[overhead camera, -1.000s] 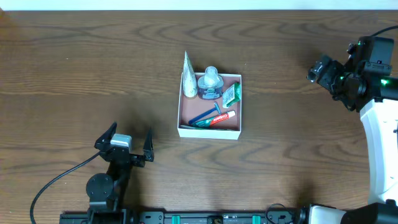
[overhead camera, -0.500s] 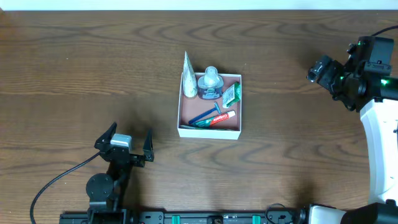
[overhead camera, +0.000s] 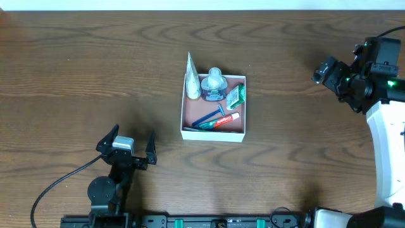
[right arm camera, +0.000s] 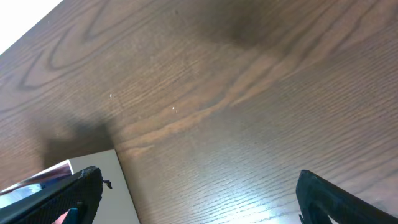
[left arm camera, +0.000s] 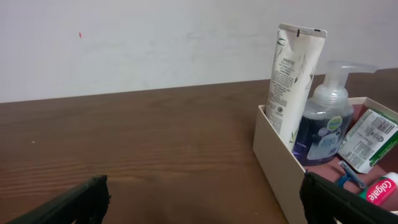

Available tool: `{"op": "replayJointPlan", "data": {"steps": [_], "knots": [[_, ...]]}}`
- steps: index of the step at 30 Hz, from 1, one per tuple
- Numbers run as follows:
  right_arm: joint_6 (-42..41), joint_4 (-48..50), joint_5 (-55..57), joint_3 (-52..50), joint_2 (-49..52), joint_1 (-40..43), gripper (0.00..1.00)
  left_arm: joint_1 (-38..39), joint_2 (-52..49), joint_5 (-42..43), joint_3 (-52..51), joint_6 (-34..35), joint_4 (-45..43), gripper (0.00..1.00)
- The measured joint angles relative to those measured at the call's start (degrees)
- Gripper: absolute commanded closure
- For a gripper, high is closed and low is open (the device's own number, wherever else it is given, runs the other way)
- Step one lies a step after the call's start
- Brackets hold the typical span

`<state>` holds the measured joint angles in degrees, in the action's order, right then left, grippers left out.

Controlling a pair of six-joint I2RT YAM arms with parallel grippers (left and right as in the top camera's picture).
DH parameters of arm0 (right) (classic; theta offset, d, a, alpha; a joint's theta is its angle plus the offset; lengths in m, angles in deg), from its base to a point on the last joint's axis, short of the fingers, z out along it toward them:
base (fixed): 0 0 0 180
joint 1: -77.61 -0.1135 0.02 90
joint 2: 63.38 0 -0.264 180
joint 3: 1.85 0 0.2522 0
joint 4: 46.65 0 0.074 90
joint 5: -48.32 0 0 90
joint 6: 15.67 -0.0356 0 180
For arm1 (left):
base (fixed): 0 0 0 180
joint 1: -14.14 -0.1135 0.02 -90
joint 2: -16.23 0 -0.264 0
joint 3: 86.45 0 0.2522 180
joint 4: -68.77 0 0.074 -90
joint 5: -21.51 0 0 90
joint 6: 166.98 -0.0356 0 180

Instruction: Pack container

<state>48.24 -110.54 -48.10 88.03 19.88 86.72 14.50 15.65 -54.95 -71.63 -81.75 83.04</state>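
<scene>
The container (overhead camera: 212, 135) is a shallow white-walled box with a reddish-pink floor at the table's middle. In it stand a white tube (overhead camera: 192, 79) and a blue pump bottle (overhead camera: 214, 84); a green packet (overhead camera: 235, 95), a red toothpaste (overhead camera: 225, 121) and a blue razor (overhead camera: 209, 117) lie in it. My left gripper (overhead camera: 135, 133) is open and empty, raised at the front left; its wrist view shows the container's wall (left arm camera: 280, 162), tube (left arm camera: 291, 81) and bottle (left arm camera: 326, 121) ahead right of its jaws (left arm camera: 202, 196). My right gripper (overhead camera: 323, 71) is open and empty, raised at the far right, its jaws (right arm camera: 199, 193) over bare wood beside a container corner (right arm camera: 118, 193).
The dark wooden table (overhead camera: 76, 76) has a pale wall along its far edge (overhead camera: 190, 5). The left arm's cable (overhead camera: 54, 187) trails to the front left. The right arm's white body (overhead camera: 386, 145) stands at the right edge.
</scene>
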Motion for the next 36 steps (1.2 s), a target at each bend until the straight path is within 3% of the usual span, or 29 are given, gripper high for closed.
{"op": "replayJointPlan", "data": {"steps": [6,14,19,28,36], "knots": [[-0.02,-0.02,0.04,-0.04,-2.78,-0.35,0.01,0.0,0.0,0.0,0.0,0.0,0.0,0.02],[0.0,-0.55,0.63,-0.76,-18.25,-4.48,0.01,0.0,0.0,0.0,0.0,0.0,0.0,0.02],[0.0,1.55,3.1,-8.41,-29.7,-7.08,0.01,0.0,-0.02,0.02,0.04,0.0,0.11,0.02],[1.09,27.89,4.9,-35.47,-50.21,-8.2,0.01,0.0,0.0,0.02,0.15,0.0,0.31,0.02],[12.55,45.05,1.62,-54.9,-65.29,-8.2,0.01,0.0,0.0,0.02,0.15,0.0,0.33,0.02]]}}
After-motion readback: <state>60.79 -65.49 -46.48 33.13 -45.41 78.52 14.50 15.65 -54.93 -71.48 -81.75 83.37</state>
